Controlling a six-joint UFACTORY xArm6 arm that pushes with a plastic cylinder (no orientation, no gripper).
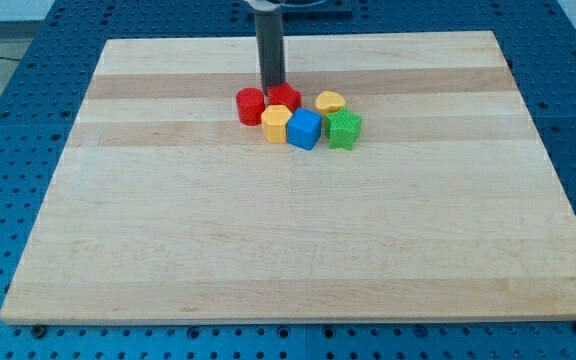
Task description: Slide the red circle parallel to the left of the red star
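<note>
The red circle [250, 105] sits on the wooden board [298, 240] near the view's top, touching or nearly touching the red star [285, 98] on the star's left. My tip [271, 86] is just above the two red blocks, at the gap between them, close to the star's upper left edge. A yellow block [276, 124], a blue cube [305, 129], a green block [344, 130] and a yellow heart-like block [330, 102] cluster right below and right of the red blocks.
The dark rod [269, 45] comes down from the view's top edge. A blue perforated table [8, 120] surrounds the board on all sides.
</note>
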